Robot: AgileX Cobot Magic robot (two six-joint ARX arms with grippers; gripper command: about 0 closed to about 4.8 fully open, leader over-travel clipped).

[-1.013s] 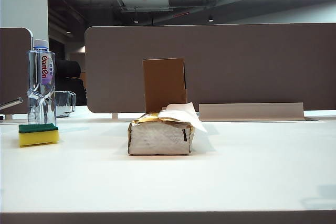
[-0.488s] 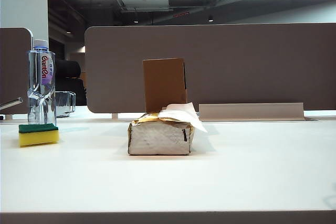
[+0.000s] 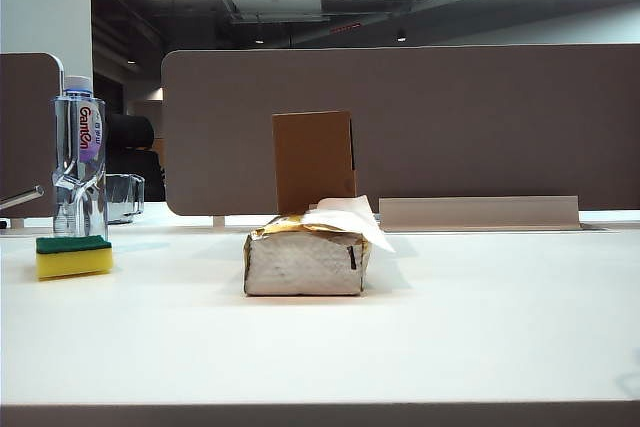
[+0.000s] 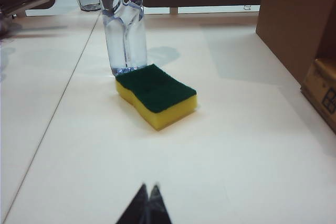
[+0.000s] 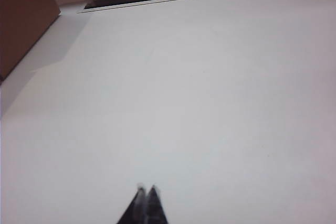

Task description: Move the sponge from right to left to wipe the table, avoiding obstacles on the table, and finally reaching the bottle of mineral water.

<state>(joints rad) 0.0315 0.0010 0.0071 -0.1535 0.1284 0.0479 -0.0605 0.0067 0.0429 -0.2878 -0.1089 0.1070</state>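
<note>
The sponge (image 3: 73, 256), yellow foam with a green top, lies at the left of the white table (image 3: 480, 327), right against the foot of the mineral water bottle (image 3: 79, 157). The left wrist view shows the same sponge (image 4: 156, 95) touching the bottle (image 4: 124, 35). My left gripper (image 4: 149, 187) is shut and empty, well back from the sponge. My right gripper (image 5: 146, 187) is shut and empty over bare tabletop. Neither gripper shows in the exterior view. The tissue pack (image 3: 305, 257) sits mid-table with the brown cardboard box (image 3: 313, 160) upright behind it.
A short clear glass cup (image 3: 123, 197) stands behind the bottle. A grey divider panel (image 3: 450, 127) runs along the back, with a low grey tray (image 3: 478, 212) at its foot. A metal rod (image 4: 26, 4) pokes in near the bottle. The box edge (image 5: 23, 19) shows in the right wrist view.
A faint shadow at the table's lower right has drawn off toward the right edge. Sponge, bottle, tissue pack and box have not moved.
</note>
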